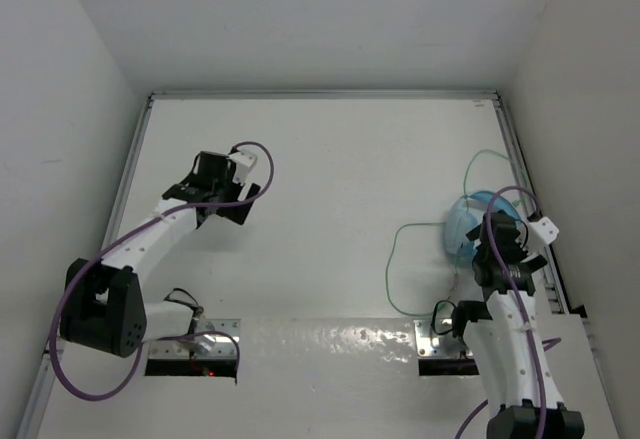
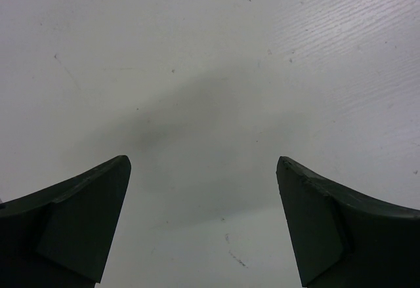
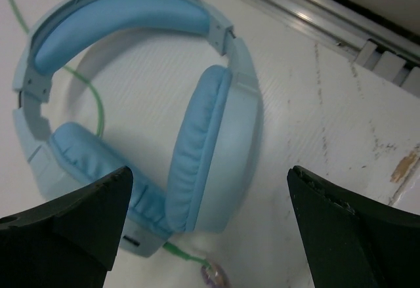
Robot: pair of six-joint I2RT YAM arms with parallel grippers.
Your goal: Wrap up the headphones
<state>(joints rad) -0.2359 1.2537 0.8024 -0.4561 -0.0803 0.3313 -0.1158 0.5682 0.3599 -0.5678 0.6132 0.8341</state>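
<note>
Two hands, left hand [image 2: 202, 161] and right hand [image 3: 208, 170], wide open, gripping nothing. One headphones [image 3: 197, 124], one green cable [image 1: 388, 269], on scuffed white table [image 1: 330, 179]; three white walls [image 1: 300, 19].

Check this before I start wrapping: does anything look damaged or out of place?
The headphones look intact. Their green cable sprawls in loose loops across the table, unwrapped. A brownish chip marks the table surface near the right rail.
</note>
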